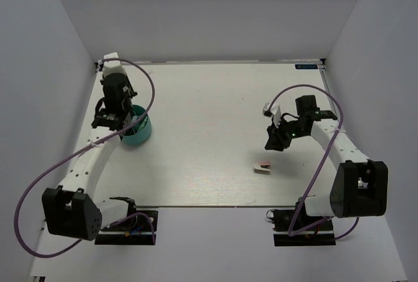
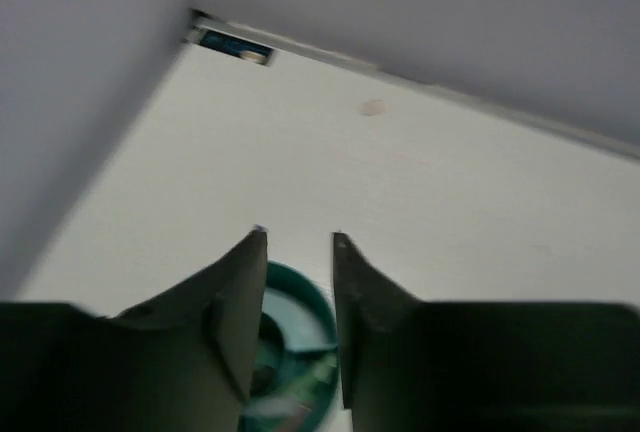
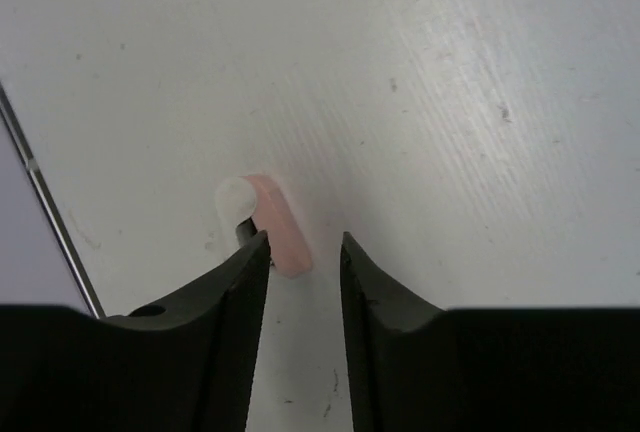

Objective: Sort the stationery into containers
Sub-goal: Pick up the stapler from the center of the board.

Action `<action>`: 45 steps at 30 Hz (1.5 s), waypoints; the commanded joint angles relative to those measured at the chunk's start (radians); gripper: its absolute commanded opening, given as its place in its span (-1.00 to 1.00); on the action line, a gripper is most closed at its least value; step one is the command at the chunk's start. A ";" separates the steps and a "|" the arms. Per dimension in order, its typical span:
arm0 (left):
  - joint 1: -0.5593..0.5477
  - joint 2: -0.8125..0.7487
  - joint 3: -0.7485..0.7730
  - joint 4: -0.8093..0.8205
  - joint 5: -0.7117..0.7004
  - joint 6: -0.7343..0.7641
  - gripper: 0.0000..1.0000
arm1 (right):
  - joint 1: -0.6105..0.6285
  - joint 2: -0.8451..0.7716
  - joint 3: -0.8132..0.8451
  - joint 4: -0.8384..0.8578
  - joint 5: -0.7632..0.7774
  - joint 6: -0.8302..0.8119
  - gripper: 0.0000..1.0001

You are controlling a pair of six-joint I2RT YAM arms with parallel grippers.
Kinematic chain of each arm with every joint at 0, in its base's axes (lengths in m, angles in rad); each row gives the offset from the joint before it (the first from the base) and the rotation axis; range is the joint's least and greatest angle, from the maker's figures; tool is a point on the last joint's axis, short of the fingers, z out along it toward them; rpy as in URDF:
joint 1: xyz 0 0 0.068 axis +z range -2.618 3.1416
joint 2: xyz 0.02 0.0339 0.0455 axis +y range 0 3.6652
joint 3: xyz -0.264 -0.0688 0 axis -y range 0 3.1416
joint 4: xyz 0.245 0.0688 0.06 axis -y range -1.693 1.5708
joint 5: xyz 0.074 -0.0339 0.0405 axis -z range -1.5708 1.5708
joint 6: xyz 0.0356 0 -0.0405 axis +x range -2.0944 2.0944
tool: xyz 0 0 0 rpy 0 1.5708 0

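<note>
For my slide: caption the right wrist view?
Open right tool aimed at the pink block lying on the table.

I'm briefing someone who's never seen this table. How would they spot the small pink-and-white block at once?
On the right half of the pale table, find the right arm's black gripper. Just nearer the arm bases lies the small pink-and-white block. It is the only loose item on the bare surface; the round teal plastic holder stands far left.

Pink-and-white block (image 1: 262,167) flat on counter (image 1: 209,112), right of centre; round teal holder (image 1: 140,134) upright far left, contents blurred.
</note>
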 commanded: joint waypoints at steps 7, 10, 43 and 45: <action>-0.046 -0.311 0.059 -0.758 0.653 -0.177 0.82 | 0.052 0.042 -0.058 -0.209 -0.050 -0.481 0.08; -0.046 -0.459 -0.067 -0.812 0.655 -0.178 0.85 | 0.088 0.026 -0.080 -0.202 -0.050 -0.489 0.30; -0.046 -0.717 -0.276 -0.887 0.646 -0.197 0.90 | 0.266 -0.075 -0.394 0.265 0.304 -0.306 0.25; -0.046 -0.717 -0.264 -0.893 0.643 -0.197 0.90 | 0.266 -0.077 -0.397 0.260 0.309 -0.312 0.17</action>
